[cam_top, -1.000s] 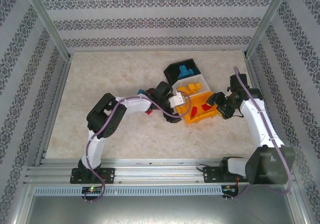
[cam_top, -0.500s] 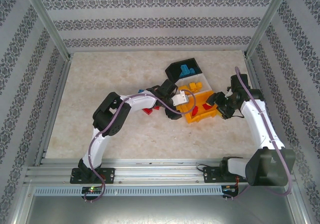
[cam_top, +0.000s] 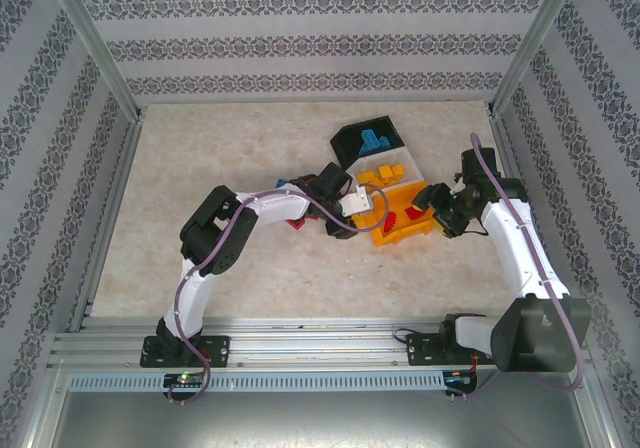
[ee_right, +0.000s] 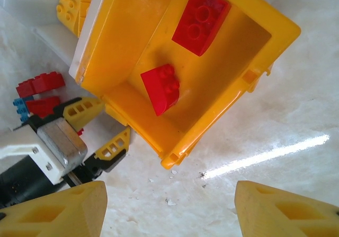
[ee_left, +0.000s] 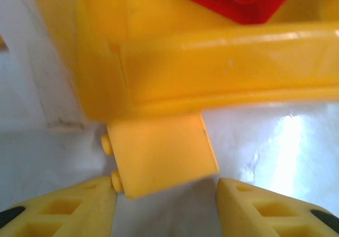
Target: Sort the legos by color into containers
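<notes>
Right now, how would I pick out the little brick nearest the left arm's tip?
Find the row of three plastic bins; take the orange bin at its near end. Just outside its wall lies a small yellow plastic brick, between the left arm's jaws. Unlike the red bricks inside, it is yellow and tipped on its side.

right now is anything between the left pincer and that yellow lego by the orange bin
Nothing visible is in the way. The yellow lego sits between the open jaws of the left pincer. Its far edge lies up against the outer wall of the orange bin, so only that side is blocked.
</notes>
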`<act>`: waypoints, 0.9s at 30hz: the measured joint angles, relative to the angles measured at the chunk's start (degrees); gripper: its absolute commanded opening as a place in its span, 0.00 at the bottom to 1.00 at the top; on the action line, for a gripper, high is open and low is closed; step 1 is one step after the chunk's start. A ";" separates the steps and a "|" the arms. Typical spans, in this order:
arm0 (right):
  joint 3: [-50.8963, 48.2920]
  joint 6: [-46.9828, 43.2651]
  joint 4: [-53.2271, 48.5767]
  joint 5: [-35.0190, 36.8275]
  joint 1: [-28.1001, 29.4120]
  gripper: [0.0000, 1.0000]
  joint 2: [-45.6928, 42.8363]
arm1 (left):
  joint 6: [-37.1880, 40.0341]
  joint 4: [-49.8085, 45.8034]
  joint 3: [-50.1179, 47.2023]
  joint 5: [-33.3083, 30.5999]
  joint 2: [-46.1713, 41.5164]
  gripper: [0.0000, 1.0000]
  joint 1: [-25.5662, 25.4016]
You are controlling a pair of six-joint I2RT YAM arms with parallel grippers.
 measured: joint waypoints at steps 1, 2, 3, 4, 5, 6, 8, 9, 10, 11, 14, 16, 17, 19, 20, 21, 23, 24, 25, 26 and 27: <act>0.00 0.04 0.09 0.00 0.00 0.65 0.00 | 0.00 -0.07 -1.05 -0.17 -0.79 0.52 0.00; 0.00 0.22 0.20 0.00 0.00 0.65 0.00 | 0.00 -0.17 -2.21 -0.35 -1.66 0.51 0.02; 0.00 0.26 0.39 -0.02 0.02 0.65 0.00 | -0.07 -0.20 -3.50 -0.57 -2.62 0.50 0.07; 0.00 0.37 0.59 -0.02 0.02 0.65 0.00 | -0.24 -0.20 -4.55 -0.68 -3.48 0.50 0.31; 0.00 0.46 0.83 -0.02 0.02 0.65 0.00 | -0.50 -0.13 -5.86 -0.63 -4.59 0.50 0.39; 0.00 0.52 1.07 -0.22 0.02 0.65 0.00 | -0.96 -0.11 -7.02 -0.57 -5.66 0.49 0.66; 0.00 0.83 1.60 -0.44 0.07 0.65 0.00 | -1.79 -0.13 -8.39 -0.44 -7.23 0.52 1.14; 0.00 0.92 1.79 -0.42 0.20 0.65 0.00 | -2.16 -0.11 -8.66 -0.28 -7.82 0.61 1.46; 0.00 1.09 1.97 -0.42 0.50 0.65 0.00 | -2.71 -0.11 -8.66 -0.07 -8.31 0.76 1.53; 0.00 1.27 2.10 -0.42 0.74 0.65 0.00 | -3.10 0.22 -8.66 0.20 -8.76 0.87 1.84; 0.00 1.53 2.21 -0.46 0.94 0.65 0.02 | -4.70 2.12 -8.66 0.79 -9.27 0.92 1.90; 0.00 1.53 2.25 -0.46 0.94 0.65 0.11 | -5.31 3.17 -8.57 1.05 -9.11 0.92 1.81; 0.00 1.53 2.25 -0.46 0.94 0.65 0.17 | -5.66 3.37 -8.31 1.20 -8.81 0.93 1.77; 0.00 1.53 2.29 -0.46 0.94 0.65 0.28 | -6.05 3.41 -7.19 1.38 -7.85 0.94 1.66; 0.00 1.51 2.34 -0.46 0.94 0.65 0.39 | -6.16 3.43 -6.29 1.38 -7.08 0.94 1.53; 0.00 1.51 2.34 -0.46 0.94 0.65 0.50 | -6.27 3.52 -5.33 1.40 -6.25 0.94 1.38; 0.00 1.51 2.36 -0.46 0.92 0.65 0.66 | -6.29 3.58 -3.41 1.49 -4.52 0.94 1.03; 0.00 1.49 2.34 -0.46 0.92 0.65 0.76 | -6.32 3.56 -2.29 1.60 -3.50 0.94 0.87; 0.00 1.49 2.34 -0.46 0.92 0.65 0.76 | -6.29 3.56 -1.42 1.57 -2.69 0.94 0.74; 0.00 1.46 2.34 -0.46 0.92 0.65 0.76 | -6.29 3.52 -0.39 1.60 -1.79 0.93 0.61; 0.00 1.44 2.34 -0.46 0.87 0.65 0.76 | -6.29 3.30 0.70 1.60 -0.92 0.92 0.44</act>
